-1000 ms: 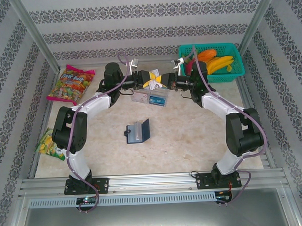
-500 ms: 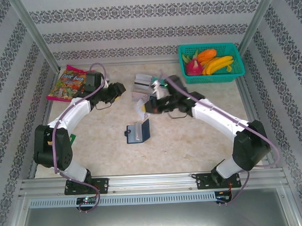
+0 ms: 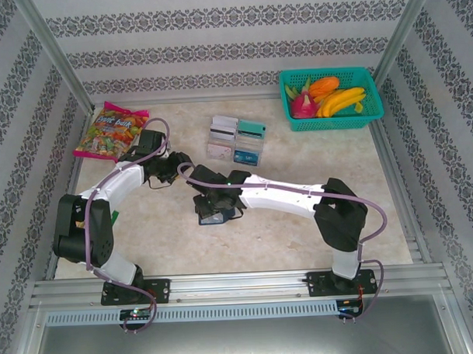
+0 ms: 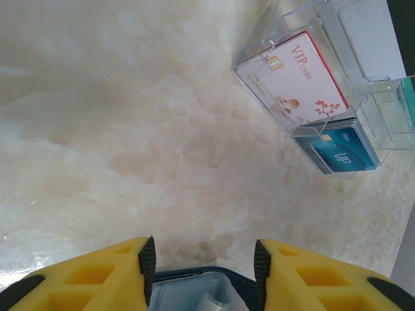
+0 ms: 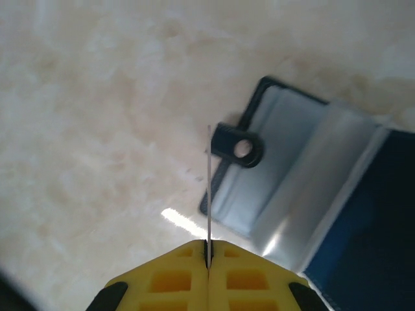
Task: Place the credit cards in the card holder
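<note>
Yellow right pincer (image 5: pixel 208 251) pinches a thin card (image 5: pixel 209 188) edge-on at the tabbed edge of the open navy card holder (image 5: pixel 285 188) lying on the desk (image 5: pixel 97 97). Beside it the left pincer (image 4: pixel 204 272) stands spread, the holder's edge showing between its fingers (image 4: pixel 91 278).

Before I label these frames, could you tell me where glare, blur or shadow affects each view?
Top external: even light, only soft shadows on the table. Left wrist: reflections on the clear card tray; left gripper soft. Right wrist: glare streak beside the slightly blurred card holder; the credit card in the right gripper reads as a thin line.
</note>
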